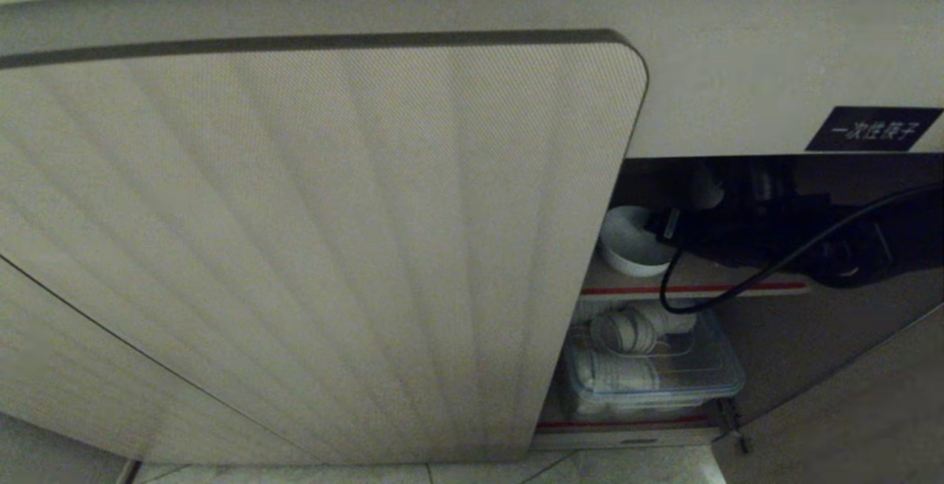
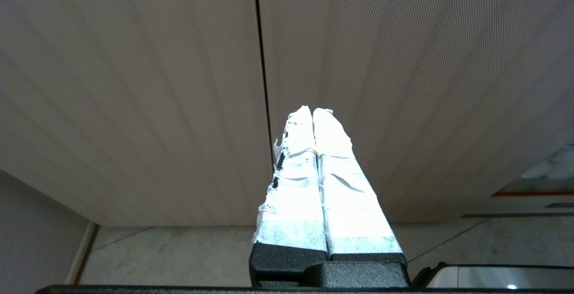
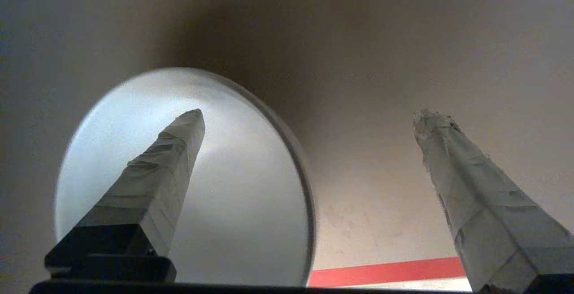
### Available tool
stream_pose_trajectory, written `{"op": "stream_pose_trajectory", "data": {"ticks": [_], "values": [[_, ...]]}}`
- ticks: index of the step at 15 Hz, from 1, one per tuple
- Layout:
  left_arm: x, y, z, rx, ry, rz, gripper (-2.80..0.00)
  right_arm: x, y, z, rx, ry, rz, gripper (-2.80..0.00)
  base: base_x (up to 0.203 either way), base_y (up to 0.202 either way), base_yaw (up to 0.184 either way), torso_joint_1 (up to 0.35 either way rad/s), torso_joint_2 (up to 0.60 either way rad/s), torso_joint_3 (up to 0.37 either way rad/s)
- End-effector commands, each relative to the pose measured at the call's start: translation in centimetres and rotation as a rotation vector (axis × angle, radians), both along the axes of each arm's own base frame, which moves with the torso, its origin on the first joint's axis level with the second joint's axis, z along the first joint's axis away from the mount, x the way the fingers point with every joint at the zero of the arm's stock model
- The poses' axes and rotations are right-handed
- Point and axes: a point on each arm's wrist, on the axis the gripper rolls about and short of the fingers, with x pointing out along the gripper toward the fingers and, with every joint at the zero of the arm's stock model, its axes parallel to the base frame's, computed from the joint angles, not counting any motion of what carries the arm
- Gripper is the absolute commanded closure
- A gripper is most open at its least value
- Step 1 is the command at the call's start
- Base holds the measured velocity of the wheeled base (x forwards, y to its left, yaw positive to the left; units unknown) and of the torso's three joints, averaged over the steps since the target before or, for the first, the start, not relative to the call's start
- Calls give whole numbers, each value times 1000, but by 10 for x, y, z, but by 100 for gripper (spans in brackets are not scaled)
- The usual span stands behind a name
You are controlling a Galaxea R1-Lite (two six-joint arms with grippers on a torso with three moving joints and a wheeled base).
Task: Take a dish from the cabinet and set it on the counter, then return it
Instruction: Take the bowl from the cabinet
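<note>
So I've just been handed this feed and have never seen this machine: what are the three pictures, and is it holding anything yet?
It is a wheeled robot with two arms, crouched before a low cabinet. The head view looks forward and down: a ribbed door covers most of it, and through the opening on the right you see a red-edged shelf with the white dish on it, and a clear box below. The other two pictures come from cameras on the wrists. The right end effector is inside the cabinet, open, one finger over the dish's bowl, the other beside it. Nothing is held yet. The left end effector is shut and empty, parked outside facing the doors.
</note>
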Motion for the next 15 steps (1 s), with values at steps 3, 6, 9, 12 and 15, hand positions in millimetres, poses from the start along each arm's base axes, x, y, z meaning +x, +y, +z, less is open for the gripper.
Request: {"op": "stream_pose_trajectory", "data": {"ticks": [3, 6, 9, 12, 15], "values": [[0, 0, 0, 0, -1, 0, 0, 2, 1, 0, 2, 19, -3, -280, 0, 0, 0, 0, 0, 0], [0, 0, 0, 0, 0, 0, 0, 4, 1, 2, -3, 34, 2, -280, 0, 0, 0, 0, 0, 0], [0, 0, 0, 0, -1, 1, 0, 6, 2, 3, -5, 41, 4, -280, 0, 0, 0, 0, 0, 0], [0, 0, 0, 0, 0, 0, 0, 6, 2, 2, -14, 62, 6, -280, 0, 0, 0, 0, 0, 0], [0, 0, 0, 0, 0, -1, 0, 7, 2, 5, -24, 86, 6, -280, 0, 0, 0, 0, 0, 0]]}}
